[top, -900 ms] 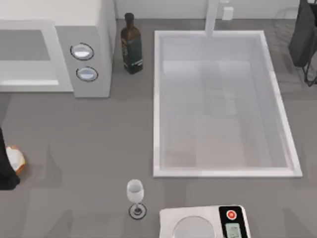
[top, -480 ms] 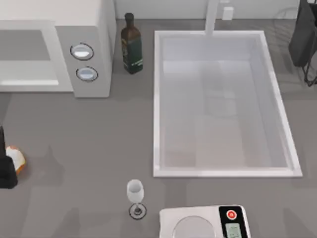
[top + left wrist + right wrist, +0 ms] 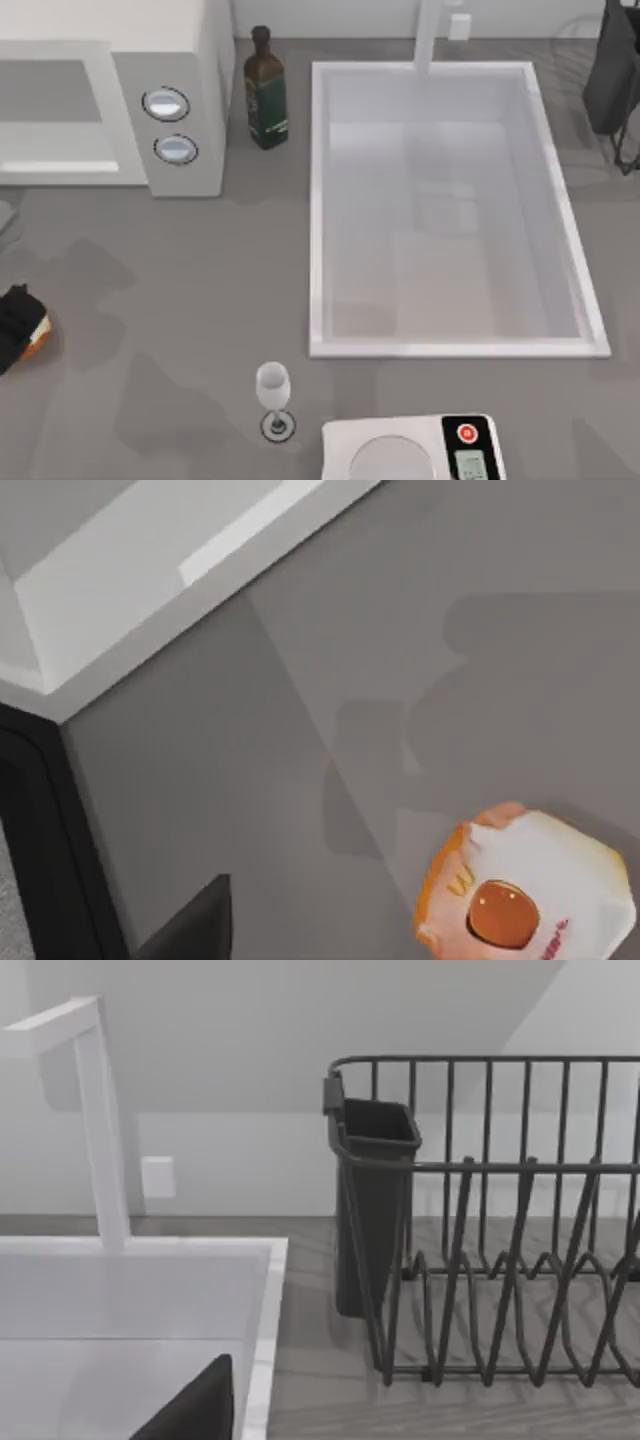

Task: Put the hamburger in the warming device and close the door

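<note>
White microwave (image 3: 170, 90) at the table's (image 3: 200, 300) far left, door (image 3: 50, 110) swung open at the left, two round knobs to the right of it. Sink (image 3: 440, 210) in the middle, dish rack (image 3: 500, 1240) with a dark cup holder by the right arm, parked far right. Left gripper (image 3: 15, 320) at the left edge, over the burger (image 3: 40, 335); its finger spread cannot be told. In the left wrist view the burger (image 3: 525, 890) sits on the grey table, in front of the microwave, not inside. Bottle (image 3: 265, 90), wine glass (image 3: 273, 395), scale (image 3: 415, 450) stand apart.
</note>
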Controlling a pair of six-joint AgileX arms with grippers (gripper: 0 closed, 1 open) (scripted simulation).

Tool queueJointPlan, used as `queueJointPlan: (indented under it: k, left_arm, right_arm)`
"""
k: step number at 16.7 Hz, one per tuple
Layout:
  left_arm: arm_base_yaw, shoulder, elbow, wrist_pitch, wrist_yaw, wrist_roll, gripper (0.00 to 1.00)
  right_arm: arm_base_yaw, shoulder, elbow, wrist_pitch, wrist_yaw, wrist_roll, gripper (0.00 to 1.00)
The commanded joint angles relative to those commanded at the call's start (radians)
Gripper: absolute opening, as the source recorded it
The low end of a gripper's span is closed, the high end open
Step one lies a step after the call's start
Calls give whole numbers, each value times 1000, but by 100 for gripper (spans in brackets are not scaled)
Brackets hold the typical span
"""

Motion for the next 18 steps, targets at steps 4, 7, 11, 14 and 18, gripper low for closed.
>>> queueJointPlan:
  k: [4, 7, 11, 14, 18]
  left_arm:
    - [14, 351, 243, -195, 1, 252, 100]
    - [27, 593, 396, -326, 3, 410, 100]
    - [46, 815, 528, -451, -1, 550, 100]
    - [54, 878, 569, -491, -6, 590, 100]
    - [54, 879, 570, -491, -6, 591, 100]
  right_arm:
    - [0, 0, 0, 0, 0, 0, 100]
    - [0, 0, 0, 0, 0, 0, 100]
    - [0, 0, 0, 0, 0, 0, 100]
    - [0, 0, 0, 0, 0, 0, 100]
    - [0, 0, 0, 0, 0, 0, 100]
